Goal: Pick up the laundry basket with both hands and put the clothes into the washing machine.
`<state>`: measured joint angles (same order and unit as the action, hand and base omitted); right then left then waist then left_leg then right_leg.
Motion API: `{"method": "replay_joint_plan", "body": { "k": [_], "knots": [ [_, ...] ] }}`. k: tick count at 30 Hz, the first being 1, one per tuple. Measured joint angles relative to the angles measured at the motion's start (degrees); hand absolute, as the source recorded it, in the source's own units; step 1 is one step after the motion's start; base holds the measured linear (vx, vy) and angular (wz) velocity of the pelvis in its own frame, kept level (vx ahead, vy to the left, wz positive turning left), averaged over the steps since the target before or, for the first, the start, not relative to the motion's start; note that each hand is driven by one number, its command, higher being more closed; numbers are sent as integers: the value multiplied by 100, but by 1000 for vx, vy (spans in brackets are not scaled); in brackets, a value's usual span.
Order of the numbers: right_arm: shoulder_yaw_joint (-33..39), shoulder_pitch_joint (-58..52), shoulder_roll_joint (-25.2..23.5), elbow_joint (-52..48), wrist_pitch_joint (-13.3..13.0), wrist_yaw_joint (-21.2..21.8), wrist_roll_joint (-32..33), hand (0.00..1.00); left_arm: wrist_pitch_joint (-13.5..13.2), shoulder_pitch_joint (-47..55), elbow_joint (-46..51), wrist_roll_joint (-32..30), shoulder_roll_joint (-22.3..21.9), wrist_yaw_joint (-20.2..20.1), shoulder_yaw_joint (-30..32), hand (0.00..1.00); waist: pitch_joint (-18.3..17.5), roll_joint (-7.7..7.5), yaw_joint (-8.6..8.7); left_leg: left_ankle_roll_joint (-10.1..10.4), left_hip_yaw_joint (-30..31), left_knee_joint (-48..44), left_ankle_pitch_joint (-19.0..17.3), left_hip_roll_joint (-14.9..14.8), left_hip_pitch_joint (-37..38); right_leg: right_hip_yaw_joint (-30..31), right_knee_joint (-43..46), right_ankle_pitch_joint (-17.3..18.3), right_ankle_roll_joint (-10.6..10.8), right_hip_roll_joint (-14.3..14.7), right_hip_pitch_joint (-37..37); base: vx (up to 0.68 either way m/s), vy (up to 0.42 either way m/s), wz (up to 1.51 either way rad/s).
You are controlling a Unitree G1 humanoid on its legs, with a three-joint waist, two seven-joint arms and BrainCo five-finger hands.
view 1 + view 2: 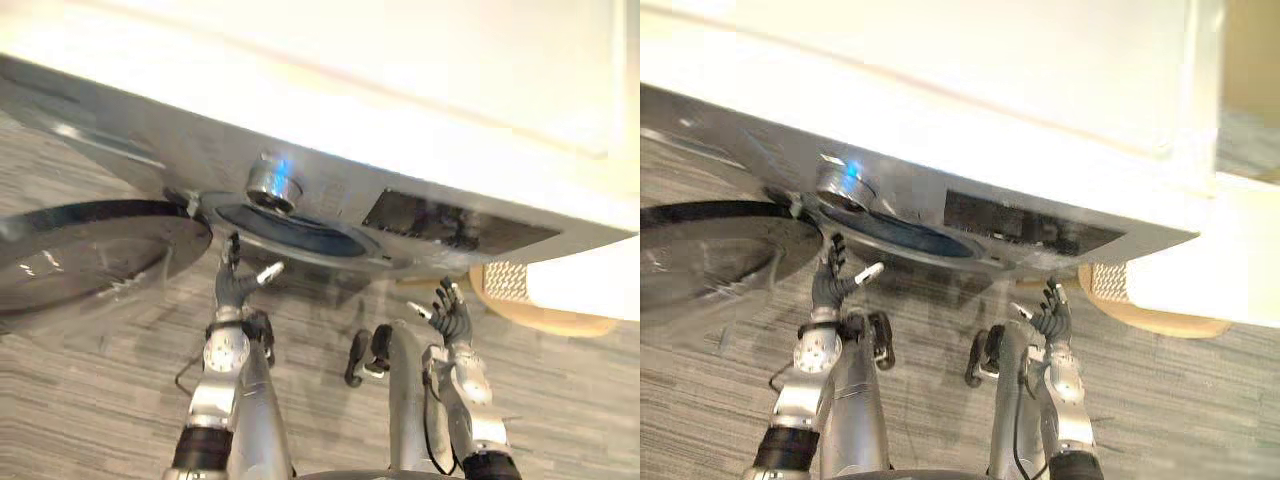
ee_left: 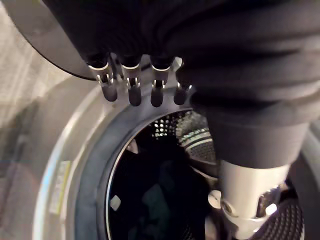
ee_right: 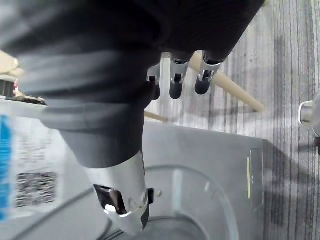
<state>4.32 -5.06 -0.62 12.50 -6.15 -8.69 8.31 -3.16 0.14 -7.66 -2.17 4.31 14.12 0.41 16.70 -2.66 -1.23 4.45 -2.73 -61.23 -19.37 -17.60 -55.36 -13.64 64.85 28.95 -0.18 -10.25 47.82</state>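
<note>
The silver washing machine (image 1: 330,190) stands in front of me with its round door (image 1: 90,250) swung open to the left. My left hand (image 1: 232,285) is raised just before the drum opening (image 1: 290,228), fingers (image 2: 130,87) straight and empty. Inside the drum (image 2: 195,135) lie dark clothes (image 2: 160,200). My right hand (image 1: 452,318) hangs open and empty below the machine's dark display panel (image 1: 450,222). The laundry basket (image 1: 520,295), with a perforated pale side, sits on a tan chair at the right, partly hidden under a white unit (image 1: 590,280).
A chrome knob (image 1: 272,182) with a blue light sits above the drum opening. The open door takes up the floor space at the left. Grey wood-pattern floor (image 1: 100,400) lies around me. In the right wrist view the chair's legs show beyond the machine's front (image 3: 200,165).
</note>
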Motion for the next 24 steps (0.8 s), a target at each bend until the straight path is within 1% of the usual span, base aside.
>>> {"method": "replay_joint_plan", "body": {
  "k": [1, 2, 3, 5, 6, 9, 11, 12, 13, 17, 19, 21, 22, 24],
  "knots": [
    [0, -46, -1, 101, 3, 4, -3, 0, -2, 131, -250, 76, -58, -48, 21, 0, -29, 24, 4, 40, -30, 280, 44, 37, 337, -78, -293, -59, -4, 7, -358, 184, -57, 38],
    [-5, -106, 0, 327, 4, 4, -56, 0, -9, 318, -642, 290, -109, -93, 32, 0, -90, 33, 20, 41, -135, 805, 213, 71, 928, -178, -792, -182, 42, 13, -946, 200, -46, 30],
    [-31, -145, -5, 419, 2, 4, -102, 0, -12, 399, -784, 364, -116, -132, 32, 0, -128, 20, 15, 87, -204, 1022, 297, 87, 1172, -195, -991, -245, 53, 14, -1170, 179, -30, 24],
    [-109, -220, 6, 843, 4, 9, -221, 0, -67, 706, -1279, 513, -199, -182, 31, 0, -349, 20, 1, 101, -442, 1821, 522, 190, 1992, -244, -1758, -481, 142, 27, -1904, 188, -3, 6],
    [-111, -218, -1, 966, 14, 3, -228, 0, -82, 776, -1411, 553, -213, -188, 30, 0, -391, 28, -5, 98, -511, 2007, 565, 204, 2197, -252, -1946, -541, 177, 33, -2083, 186, 24, -1],
    [-101, -272, 29, 1664, 40, 6, -351, 0, -129, 893, -2243, 613, -244, -308, 37, 0, -641, 101, 11, 119, -752, 2919, 798, 309, 3128, -329, -2967, -891, 283, 119, -2975, 153, 38, -3],
    [-109, -230, 102, 2063, 33, 11, -411, 0, -127, 865, -2701, 608, -227, -349, 51, 0, -792, 142, 42, 109, -823, 3435, 996, 387, 3446, -336, -3548, -1140, 327, 184, -3293, 110, 40, -6],
    [-131, -159, 167, 2441, 36, 25, -448, 0, -126, 853, -3013, 604, -212, -414, 54, 0, -902, 158, 45, 109, -897, 3890, 1191, 459, 3733, -332, -4039, -1369, 349, 239, -3523, 171, 58, -12],
    [-150, -98, 230, 2773, 43, 46, -453, 0, -123, 820, -3276, 585, -203, -415, 54, 0, -936, 178, 47, 108, -996, 4386, 1406, 547, 4044, -334, -4528, -1599, 384, 287, -3796, 144, 44, -14],
    [-146, 11, 334, 3419, 107, 122, -465, 0, -116, 773, -3702, 372, -123, -421, 46, 0, -988, 263, 49, 111, -1200, 5330, 1775, 718, 4828, -281, -5452, -2063, 447, 371, -4484, 103, 42, -13],
    [-147, 75, 333, 3535, 123, 121, -541, 0, -118, 767, -3786, 360, -95, -424, 23, 0, -991, 264, 51, 111, -1328, 5674, 1914, 774, 5151, -178, -5638, -2172, 454, 386, -4660, 20, 35, -29],
    [-148, 154, 333, 3574, 131, 119, -608, 0, -121, 752, -3814, 355, -77, -428, 3, 0, -1008, 288, 57, 102, -1474, 5910, 2029, 820, 5294, -33, -5687, -2276, 449, 415, -4629, -28, 41, -37],
    [-151, 227, 337, 3590, 138, 115, -626, 0, -125, 688, -3896, 316, -76, -427, -13, 0, -1006, 291, 64, 86, -1516, 5924, 2059, 834, 5255, 21, -5622, -2296, 450, 409, -4516, -75, 32, -32],
    [-230, 373, 348, 3647, 167, 108, -668, 0, -121, 514, -4046, 246, -75, -424, -36, 0, -1004, 291, 89, 40, -1545, 5788, 2087, 842, 5007, 86, -5168, -2297, 449, 372, -4071, -148, 24, -18]
  ]
}}
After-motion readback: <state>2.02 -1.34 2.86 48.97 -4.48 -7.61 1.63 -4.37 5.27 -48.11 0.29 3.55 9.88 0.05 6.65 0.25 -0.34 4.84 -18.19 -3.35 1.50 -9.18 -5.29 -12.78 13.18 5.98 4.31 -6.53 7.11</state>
